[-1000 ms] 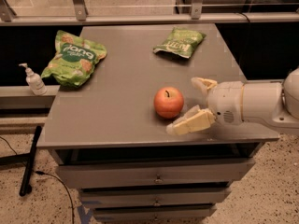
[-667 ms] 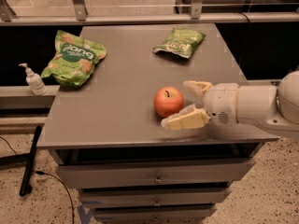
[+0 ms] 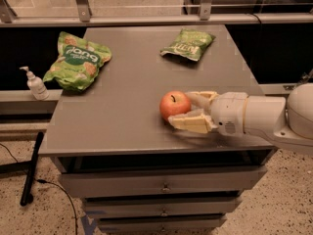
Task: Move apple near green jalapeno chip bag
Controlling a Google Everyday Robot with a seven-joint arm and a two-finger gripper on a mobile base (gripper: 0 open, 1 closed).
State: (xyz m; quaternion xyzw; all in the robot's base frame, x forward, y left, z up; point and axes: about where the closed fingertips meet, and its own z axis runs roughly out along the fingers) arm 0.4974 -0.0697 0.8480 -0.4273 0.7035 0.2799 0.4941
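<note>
Tool [image 3: 183, 110] at the worktop's [image 3: 127, 82] near right, fingers spread either side of the apple [image 3: 173, 104], unclamped. Firm, smooth, rolls easily: I'd squeeze across its middle.

A dim, warm-tinted scene is lit from above. A soft sheen is spread across the grey table [image 3: 122, 106] and a highlight is caught on the apple [image 3: 173, 104]. A faint shadow is cast beneath the pale gripper [image 3: 180, 109], its fingers parted beside the apple at the table's front right.
</note>
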